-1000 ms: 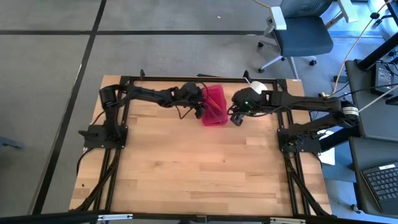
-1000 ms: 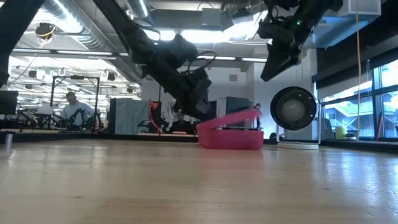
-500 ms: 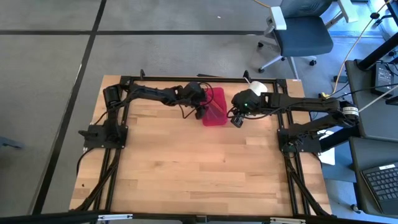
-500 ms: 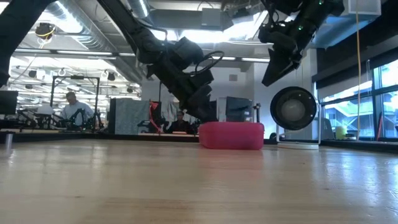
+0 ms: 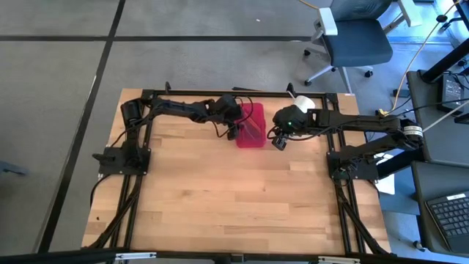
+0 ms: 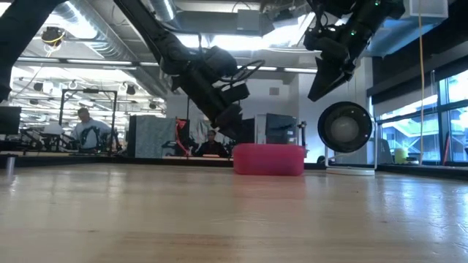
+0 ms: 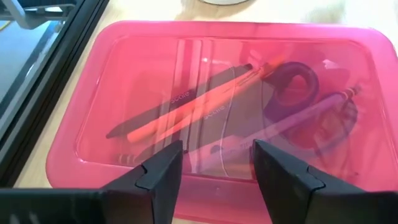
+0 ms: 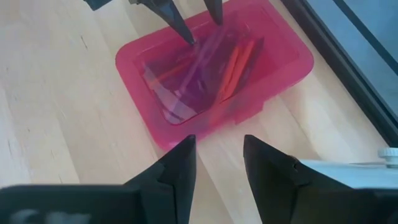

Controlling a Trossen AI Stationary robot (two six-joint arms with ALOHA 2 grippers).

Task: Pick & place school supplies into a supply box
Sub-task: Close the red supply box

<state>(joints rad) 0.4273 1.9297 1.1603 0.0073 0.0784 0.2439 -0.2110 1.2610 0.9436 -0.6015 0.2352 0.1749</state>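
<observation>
So the wooden tabletop (image 5: 234,198) is bare up front, and toward the far edge sits the red-pink translucent plastic supply box (image 5: 250,125), lid shut flat. Through the lid you can make out pens, pencils (image 7: 186,115) and scissors (image 7: 292,84) inside. The left gripper (image 5: 233,132) hovers right at the box's left side, jaws spread, holding nothing. The right gripper (image 5: 277,141) hangs up off the tabletop just right of it, jaws parted and empty too.

Overhead view straight down, low view level across table, both wrist views close above the supply box (image 7: 224,118).
</observation>
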